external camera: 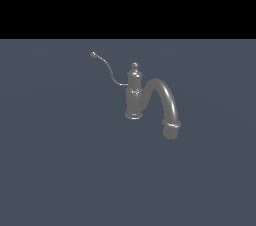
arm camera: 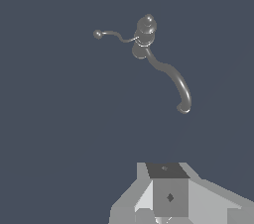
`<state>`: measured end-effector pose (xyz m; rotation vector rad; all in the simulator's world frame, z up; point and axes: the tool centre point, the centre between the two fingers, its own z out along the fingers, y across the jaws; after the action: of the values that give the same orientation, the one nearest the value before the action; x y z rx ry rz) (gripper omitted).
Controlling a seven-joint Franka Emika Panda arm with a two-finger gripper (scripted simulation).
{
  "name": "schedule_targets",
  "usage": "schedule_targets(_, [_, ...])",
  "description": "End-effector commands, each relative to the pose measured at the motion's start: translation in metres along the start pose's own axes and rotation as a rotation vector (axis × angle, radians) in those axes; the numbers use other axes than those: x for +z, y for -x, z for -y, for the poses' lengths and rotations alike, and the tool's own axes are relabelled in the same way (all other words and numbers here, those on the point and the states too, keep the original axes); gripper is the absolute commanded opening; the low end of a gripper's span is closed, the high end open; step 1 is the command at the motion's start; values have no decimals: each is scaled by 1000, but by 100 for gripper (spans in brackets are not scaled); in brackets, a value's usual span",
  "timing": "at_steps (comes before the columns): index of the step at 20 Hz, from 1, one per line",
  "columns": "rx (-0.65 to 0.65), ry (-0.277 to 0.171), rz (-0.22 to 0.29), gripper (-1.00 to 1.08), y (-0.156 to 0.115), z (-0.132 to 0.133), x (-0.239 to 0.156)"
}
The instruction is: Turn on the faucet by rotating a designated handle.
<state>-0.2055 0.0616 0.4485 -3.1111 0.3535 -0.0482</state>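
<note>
Fingers: seen at the bottom of the wrist view | faucet upright on plain grey-blue floor | backdrop black

No readable text, label, brand, number or sign anywhere in either view
</note>
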Motion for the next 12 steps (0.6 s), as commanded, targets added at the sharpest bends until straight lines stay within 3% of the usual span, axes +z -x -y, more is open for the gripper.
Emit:
schedule_targets(1, [56, 0, 1, -100, -7, 11, 11])
schedule_targets(12, [295, 3, 7, -100, -46, 52, 57])
